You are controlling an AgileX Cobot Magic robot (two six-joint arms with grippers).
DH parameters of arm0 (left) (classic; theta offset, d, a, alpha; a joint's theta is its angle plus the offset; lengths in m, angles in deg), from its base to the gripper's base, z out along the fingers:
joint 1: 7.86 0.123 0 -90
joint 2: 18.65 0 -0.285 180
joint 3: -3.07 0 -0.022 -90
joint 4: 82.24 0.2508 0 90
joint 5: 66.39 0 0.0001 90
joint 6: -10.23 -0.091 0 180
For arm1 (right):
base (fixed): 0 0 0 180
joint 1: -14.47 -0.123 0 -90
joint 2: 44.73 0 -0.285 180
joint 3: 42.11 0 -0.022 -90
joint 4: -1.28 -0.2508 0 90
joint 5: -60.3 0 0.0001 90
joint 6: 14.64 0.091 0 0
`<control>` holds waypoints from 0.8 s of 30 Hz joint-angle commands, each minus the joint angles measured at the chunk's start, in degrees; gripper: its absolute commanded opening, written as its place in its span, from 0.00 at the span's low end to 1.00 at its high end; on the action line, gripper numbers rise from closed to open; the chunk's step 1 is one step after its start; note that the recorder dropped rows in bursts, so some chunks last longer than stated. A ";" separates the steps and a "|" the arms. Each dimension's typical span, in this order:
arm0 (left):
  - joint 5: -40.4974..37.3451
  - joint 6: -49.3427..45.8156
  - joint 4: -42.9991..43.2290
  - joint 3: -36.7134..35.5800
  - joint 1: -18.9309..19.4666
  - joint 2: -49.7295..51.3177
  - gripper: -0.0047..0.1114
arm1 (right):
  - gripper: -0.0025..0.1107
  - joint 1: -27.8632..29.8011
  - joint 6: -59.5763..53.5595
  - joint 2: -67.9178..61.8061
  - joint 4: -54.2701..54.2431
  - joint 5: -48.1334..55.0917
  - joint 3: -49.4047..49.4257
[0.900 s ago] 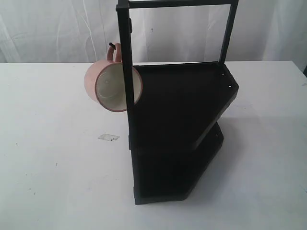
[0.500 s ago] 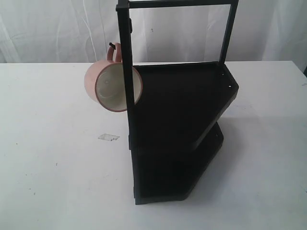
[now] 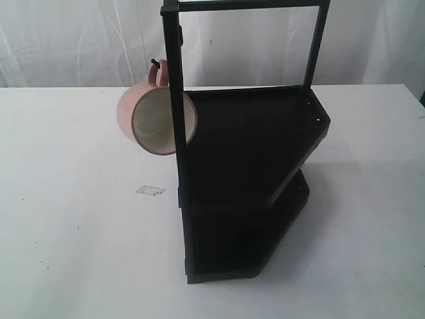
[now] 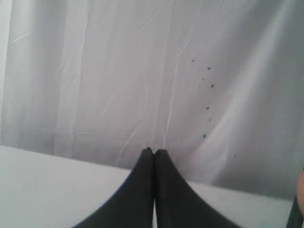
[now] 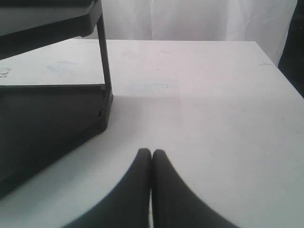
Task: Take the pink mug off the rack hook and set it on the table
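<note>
- I see the pink mug hanging by its handle on the rack hook, above the table.
- The black rack stands on the table, and its post crosses the mug.
- My left gripper is clenched empty, facing a white curtain.
- My right gripper is clenched empty, well above the table, away from the rack's base.

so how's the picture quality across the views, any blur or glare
Exterior view: evenly lit, pink mug clear, black rack underexposed and nearly featureless. Left wrist view: soft, hazy, left gripper a dark silhouette against the curtain. Right wrist view: pale sheen on the table, right gripper blurred up close.
</note>
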 commanded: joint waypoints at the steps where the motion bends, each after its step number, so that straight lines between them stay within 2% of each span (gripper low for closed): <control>1: -13.66 -9.13 -6.36 -0.15 -0.16 5.00 0.04 | 0.02 0.15 0.25 0.32 0.41 -0.10 0.13; 4: -14.18 -11.72 -13.02 -0.15 -0.27 8.80 0.04 | 0.02 0.15 0.25 0.32 0.41 -0.10 0.13; 8: -19.62 -11.72 -13.02 -0.15 -0.27 13.17 0.04 | 0.02 0.15 0.25 0.32 0.41 -0.10 0.13; 12: -23.22 -11.72 -13.02 2.84 -0.27 17.01 0.04 | 0.02 0.15 0.25 0.32 0.41 -0.10 0.13; 19: -27.09 -11.72 -11.00 17.20 -0.27 20.39 0.04 | 0.02 0.15 0.25 0.32 0.41 -0.10 0.13; 22: -29.28 -11.72 -6.02 23.99 -1.63 24.62 0.04 | 0.02 0.15 0.25 0.32 0.41 -0.10 0.13; 24: -34.06 -11.72 -0.92 28.93 -3.40 28.70 0.04 | 0.02 0.15 0.25 0.32 0.41 -0.10 0.13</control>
